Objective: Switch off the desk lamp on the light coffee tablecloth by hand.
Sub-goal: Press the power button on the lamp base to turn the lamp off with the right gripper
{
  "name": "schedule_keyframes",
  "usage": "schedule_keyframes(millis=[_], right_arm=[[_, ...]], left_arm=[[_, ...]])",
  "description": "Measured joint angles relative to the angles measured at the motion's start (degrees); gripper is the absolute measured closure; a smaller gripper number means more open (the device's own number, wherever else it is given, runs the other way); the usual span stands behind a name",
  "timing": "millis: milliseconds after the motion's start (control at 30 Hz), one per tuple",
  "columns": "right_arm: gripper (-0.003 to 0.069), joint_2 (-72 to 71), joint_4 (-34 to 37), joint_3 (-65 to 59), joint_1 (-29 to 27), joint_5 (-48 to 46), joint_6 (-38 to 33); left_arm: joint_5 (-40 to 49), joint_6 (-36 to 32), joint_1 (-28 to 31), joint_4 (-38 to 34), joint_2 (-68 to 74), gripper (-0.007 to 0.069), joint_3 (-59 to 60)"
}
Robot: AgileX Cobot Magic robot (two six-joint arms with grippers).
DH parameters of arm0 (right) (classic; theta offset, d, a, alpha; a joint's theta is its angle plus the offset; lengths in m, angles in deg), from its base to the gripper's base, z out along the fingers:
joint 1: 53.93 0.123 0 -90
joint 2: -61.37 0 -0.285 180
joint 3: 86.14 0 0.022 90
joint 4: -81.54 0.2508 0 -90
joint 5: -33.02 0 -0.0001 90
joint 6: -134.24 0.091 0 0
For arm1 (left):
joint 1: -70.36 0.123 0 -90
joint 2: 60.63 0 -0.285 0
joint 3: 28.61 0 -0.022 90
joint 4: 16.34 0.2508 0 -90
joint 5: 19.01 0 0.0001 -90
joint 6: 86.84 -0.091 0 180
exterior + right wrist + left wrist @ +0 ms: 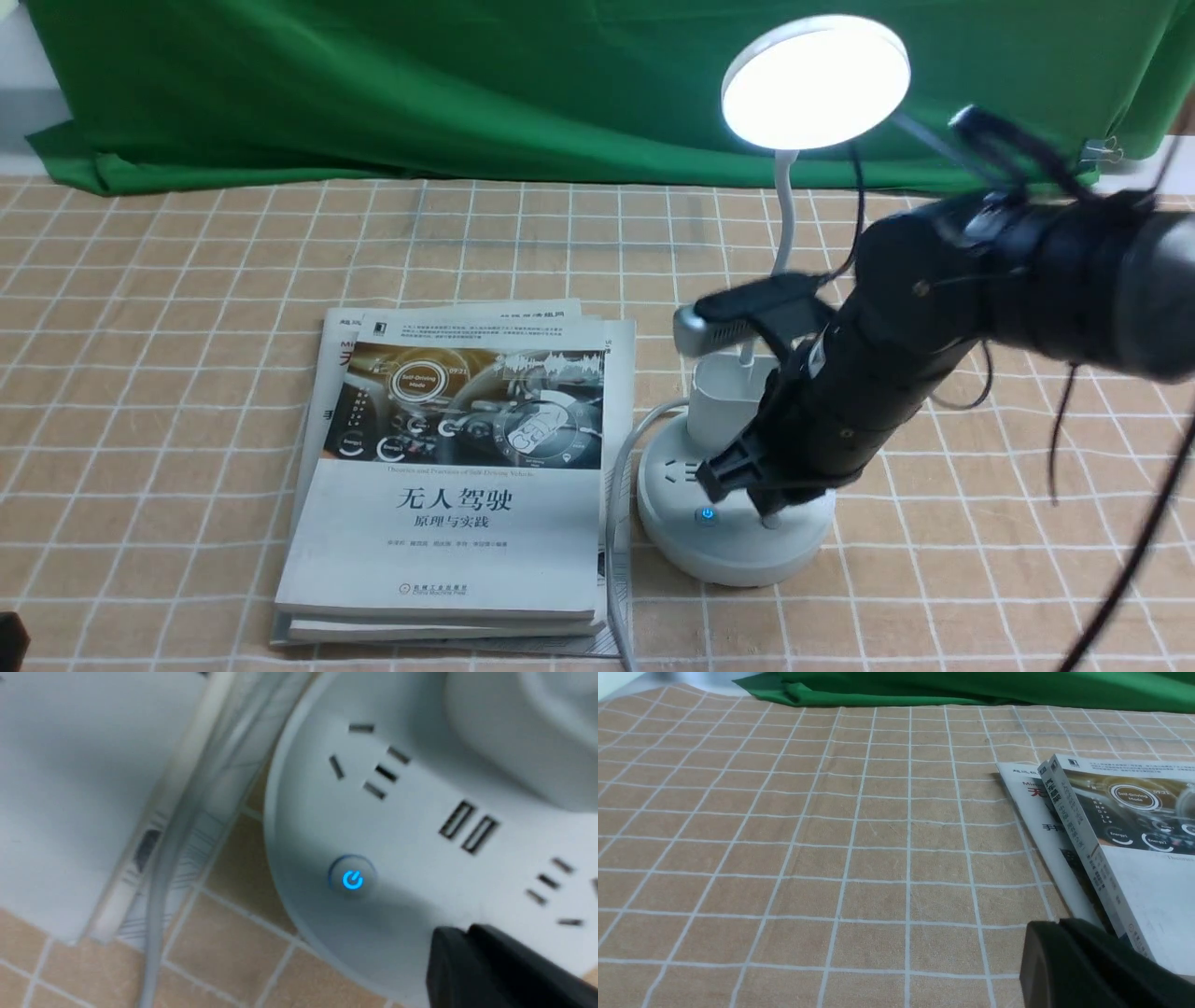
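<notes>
The white desk lamp stands on the light coffee tablecloth (pixel 187 327) with its round disc head (pixel 815 82) glowing brightly. On its round base (pixel 709 555) a blue power button (pixel 707 514) is lit. My right gripper (pixel 767 509) reaches down over the base, shut and holding nothing. In the right wrist view its tips (pixel 455 940) hover over the base (pixel 420 826), a little to one side of the blue button (pixel 352 879) and not touching it. My left gripper (pixel 1052 933) is shut and empty, low over the tablecloth (pixel 784 835) beside the books.
A stack of books (pixel 457 467) lies just left of the lamp base, and its corner shows in the left wrist view (pixel 1134 835). A grey cable (pixel 616 523) runs between books and base. A green backdrop cloth (pixel 373 84) hangs behind.
</notes>
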Motion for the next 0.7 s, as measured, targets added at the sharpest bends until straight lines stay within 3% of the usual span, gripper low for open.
schedule_keyframes(millis=[700], right_arm=[[0.0612,2.9,-0.9,-0.1,0.0,0.4,-1.3]], left_arm=[[0.0,-0.1,0.0,0.1,0.0,0.0620,0.0]])
